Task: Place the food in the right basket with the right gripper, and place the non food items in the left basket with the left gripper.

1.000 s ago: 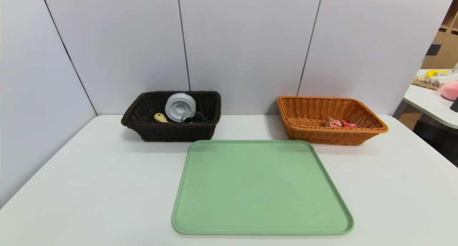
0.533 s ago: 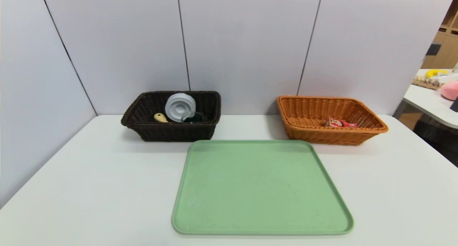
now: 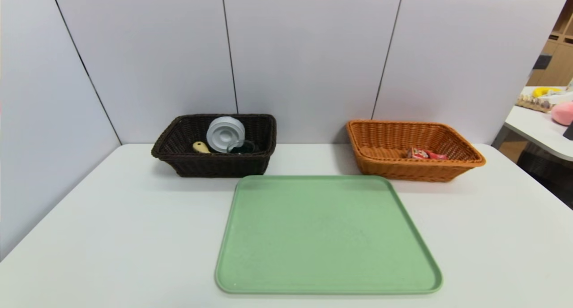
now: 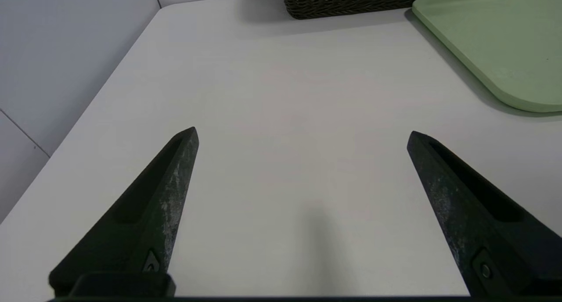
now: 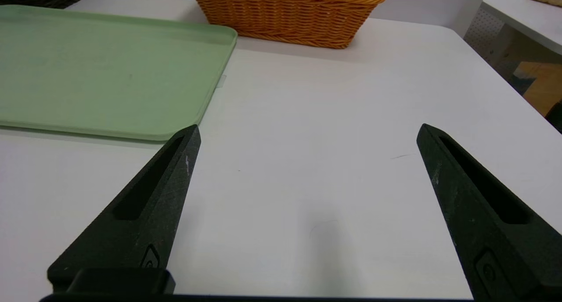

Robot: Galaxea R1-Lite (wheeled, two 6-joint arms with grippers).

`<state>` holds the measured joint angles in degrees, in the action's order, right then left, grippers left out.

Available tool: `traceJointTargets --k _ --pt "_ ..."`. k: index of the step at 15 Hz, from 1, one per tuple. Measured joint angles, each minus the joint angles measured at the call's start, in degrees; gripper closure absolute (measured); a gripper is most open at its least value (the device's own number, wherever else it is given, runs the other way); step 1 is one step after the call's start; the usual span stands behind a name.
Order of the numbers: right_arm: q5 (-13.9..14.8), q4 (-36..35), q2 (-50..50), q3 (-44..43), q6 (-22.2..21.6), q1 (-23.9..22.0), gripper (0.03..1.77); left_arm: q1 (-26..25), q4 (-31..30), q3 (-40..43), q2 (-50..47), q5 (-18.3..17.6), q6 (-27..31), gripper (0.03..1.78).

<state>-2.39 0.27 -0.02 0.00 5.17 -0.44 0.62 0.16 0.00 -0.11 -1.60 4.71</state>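
White tabletop (image 3: 134,236): sorting appears complete. Left gripper (image 4: 300,137), left side, and right gripper (image 5: 309,133), right side: wide open, empty. Next: presumably stay parked.

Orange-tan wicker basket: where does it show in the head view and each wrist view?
Head: orange-tan wicker basket, right of centre, against the back wall.
Left wrist: not in it.
Right wrist: top centre, cut off by the edge.
Shared landmark: green tray.
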Motion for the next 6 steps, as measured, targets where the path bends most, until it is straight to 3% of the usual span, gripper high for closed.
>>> traceJointTargets --k 6 --pt "1.23 -0.06 0.00 0.00 -1.32 0.00 0.10 -0.02 0.02 0.00 0.01 0.02 0.02 0.12"
